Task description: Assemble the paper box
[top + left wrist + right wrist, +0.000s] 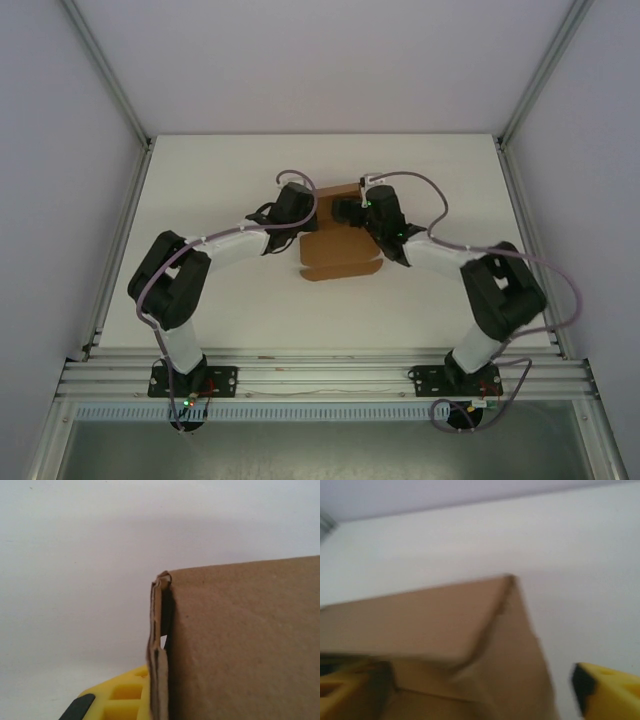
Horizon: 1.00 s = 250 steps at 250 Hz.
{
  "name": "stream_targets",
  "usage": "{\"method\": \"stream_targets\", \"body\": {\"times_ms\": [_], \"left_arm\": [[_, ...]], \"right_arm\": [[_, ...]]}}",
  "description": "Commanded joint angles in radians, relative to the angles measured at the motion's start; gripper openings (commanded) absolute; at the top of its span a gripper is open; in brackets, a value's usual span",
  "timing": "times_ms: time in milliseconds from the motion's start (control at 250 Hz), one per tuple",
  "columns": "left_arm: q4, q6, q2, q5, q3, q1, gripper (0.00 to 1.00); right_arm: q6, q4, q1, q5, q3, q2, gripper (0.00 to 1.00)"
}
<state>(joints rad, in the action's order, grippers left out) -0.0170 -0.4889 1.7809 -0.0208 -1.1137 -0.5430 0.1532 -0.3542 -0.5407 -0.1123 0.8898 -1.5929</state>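
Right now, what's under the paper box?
The paper box has its flat near panel lying on the white table. Whatever is beneath that panel and the raised far end is covered by the cardboard.

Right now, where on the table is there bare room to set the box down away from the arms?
Bare table along the back wall, and the near strip between the paper box and the base rail. Crowded at the centre, where the left gripper and right gripper meet at the box.

We see a white table (300, 320), a brown paper box (335, 260) resting on it near the middle, one flat flap spread toward the near edge
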Motion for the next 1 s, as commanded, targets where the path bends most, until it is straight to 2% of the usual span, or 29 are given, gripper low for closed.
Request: {"method": "stream_targets", "body": {"times_ms": [0,116,196,272,344,464,508,556,604,664,768,883,995], "left_arm": [[-0.026,0.063,-0.036,0.051,-0.021,0.012,0.00],[-0.006,0.131,-0.054,0.121,-0.031,0.030,0.00],[0.044,0.253,-0.061,0.217,-0.052,0.037,0.00],[0.203,0.366,-0.045,0.256,-0.122,0.037,0.00],[0.373,0.515,-0.016,0.349,-0.194,0.030,0.00],[0.592,0.789,0.008,0.394,-0.241,-0.035,0.00],[0.651,0.875,0.012,0.364,-0.246,-0.068,0.00],[0.710,0.920,0.025,0.280,-0.266,-0.105,0.00],[0.781,0.941,0.049,0.200,-0.301,-0.136,0.00],[0.874,0.975,0.087,0.153,-0.344,-0.158,0.00],[0.942,0.971,0.170,0.018,-0.407,-0.184,0.00],[0.956,0.949,0.267,-0.063,-0.473,-0.190,0.00],[0.884,0.916,0.360,-0.237,-0.522,-0.208,0.00]], "right_arm": [[-0.019,-0.030,0.000,0.052,-0.065,0.162,1.00],[-0.007,0.015,0.002,0.202,-0.145,0.324,1.00],[0.005,0.078,0.010,0.278,-0.181,0.427,1.00],[0.031,0.173,0.023,0.335,-0.197,0.514,1.00],[0.060,0.308,0.048,0.358,-0.194,0.575,1.00],[0.105,0.452,0.085,0.363,-0.206,0.632,1.00],[0.110,0.474,0.092,0.358,-0.217,0.642,1.00],[0.112,0.483,0.099,0.350,-0.230,0.651,1.00],[0.112,0.488,0.104,0.341,-0.240,0.651,1.00],[0.104,0.498,0.108,0.324,-0.241,0.645,1.00],[0.093,0.509,0.112,0.307,-0.237,0.624,1.00],[0.106,0.513,0.114,0.314,-0.236,0.598,1.00],[0.106,0.515,0.120,0.314,-0.239,0.587,1.00]]}}
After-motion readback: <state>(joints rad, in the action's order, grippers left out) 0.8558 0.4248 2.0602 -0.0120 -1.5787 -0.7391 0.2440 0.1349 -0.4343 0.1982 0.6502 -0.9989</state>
